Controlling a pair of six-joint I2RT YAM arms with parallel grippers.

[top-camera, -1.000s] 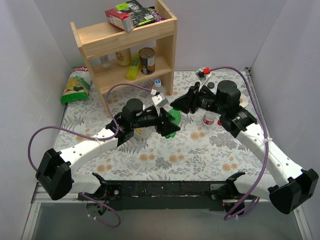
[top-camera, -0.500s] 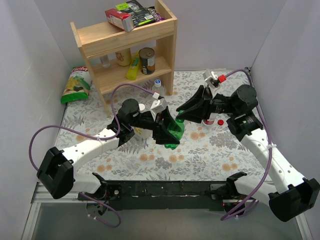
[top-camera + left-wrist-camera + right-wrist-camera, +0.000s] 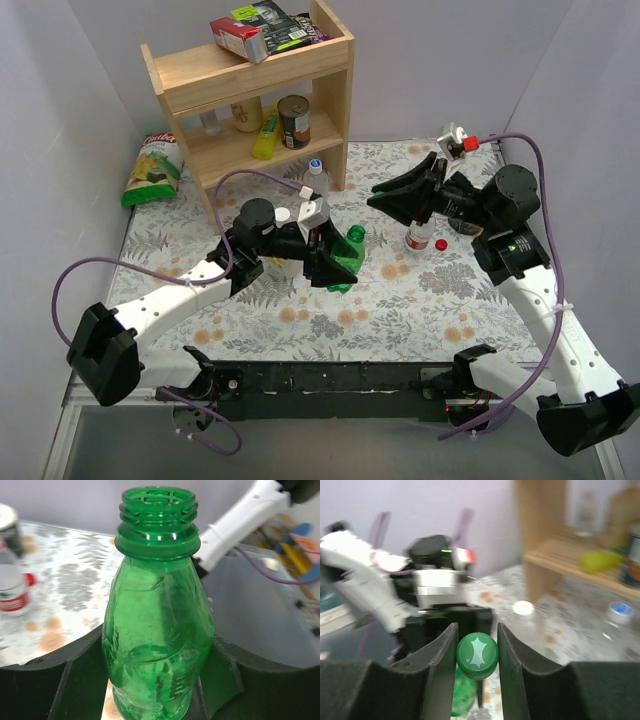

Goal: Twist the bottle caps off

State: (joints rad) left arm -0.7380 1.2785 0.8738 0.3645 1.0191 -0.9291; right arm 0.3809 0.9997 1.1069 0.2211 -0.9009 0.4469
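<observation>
Desk point(image 3: 400, 300) with a floral cover, seen from above. At centre, the left fingers point(image 3: 325, 258) pinch the green bottle point(image 3: 348, 252) around its body, probably to stop it turning. Up and to the right, the right fingers point(image 3: 392, 197) hang apart from the bottle; what they hold is too small to tell here. Right of centre, a red-labelled bottle point(image 3: 418, 238) stands with a red cap point(image 3: 441, 243) lying on the desk just beside it. A slim bottle point(image 3: 318, 182) with a blue cap point(image 3: 316, 165) stands by the foot of the wooden shelf point(image 3: 250, 70) at upper centre. A white cap point(image 3: 283, 214) shows just past the left arm. A snack bag point(image 3: 152, 170) leans at the left edge.

Left wrist view: the green bottle point(image 3: 157, 630) fills the frame, its threaded neck open and bare. The dark fingers point(image 3: 75, 680) press low on both sides, leaving the neck free. The red-labelled bottle point(image 3: 12, 597) is a blur at the left edge.

Right wrist view: at lower centre, the right fingers point(image 3: 440, 665) are closed on the green cap point(image 3: 477, 655), with its top facing the camera. It is off its bottle point(image 3: 465, 700), which is visible beyond it. In the right half, the white cap point(image 3: 523, 608) and the blue cap point(image 3: 620, 611) sit on their bottles, not yet removed. They are close to the shelf point(image 3: 555, 545), whose post would likely crowd any approach.
</observation>
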